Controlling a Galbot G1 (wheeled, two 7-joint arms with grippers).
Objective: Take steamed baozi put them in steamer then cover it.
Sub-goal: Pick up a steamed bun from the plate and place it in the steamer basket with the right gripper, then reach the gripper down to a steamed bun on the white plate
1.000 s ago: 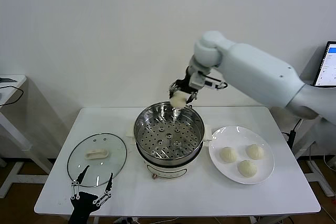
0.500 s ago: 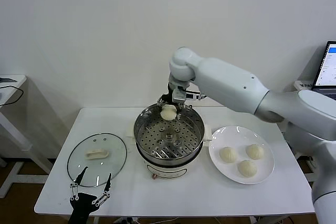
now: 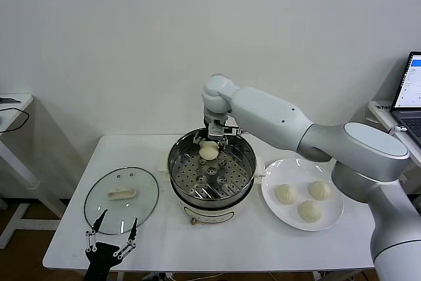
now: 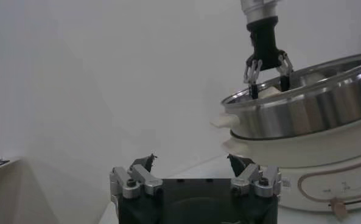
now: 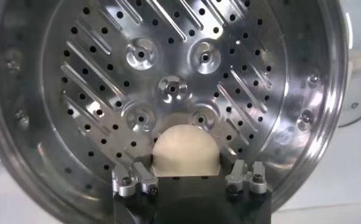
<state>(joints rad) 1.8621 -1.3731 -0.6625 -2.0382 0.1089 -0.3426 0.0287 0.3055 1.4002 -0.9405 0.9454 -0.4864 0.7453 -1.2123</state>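
My right gripper (image 3: 209,144) is shut on one cream-white baozi (image 3: 208,152) and holds it low inside the shiny steamer (image 3: 197,197), over the far part of the perforated tray. In the right wrist view the baozi (image 5: 185,152) sits between the jaws of the right gripper (image 5: 186,163), just above the tray (image 5: 168,61). Three more baozi (image 3: 285,193) lie on a white plate (image 3: 297,166) right of the steamer. The clear glass cover (image 3: 141,208) lies flat on the table left of the steamer. My left gripper (image 3: 108,236) is open and empty at the front left table edge.
The white table (image 3: 230,241) carries everything. The left wrist view shows the left gripper (image 4: 191,161), the steamer's steel wall (image 4: 302,106) on its cream base and the right gripper (image 4: 266,76) dipping into it. A laptop (image 3: 411,90) stands at the far right.
My right gripper has carried the baozi from above the steamer's far rim leftwards and down into the pot. The left arm has barely moved.
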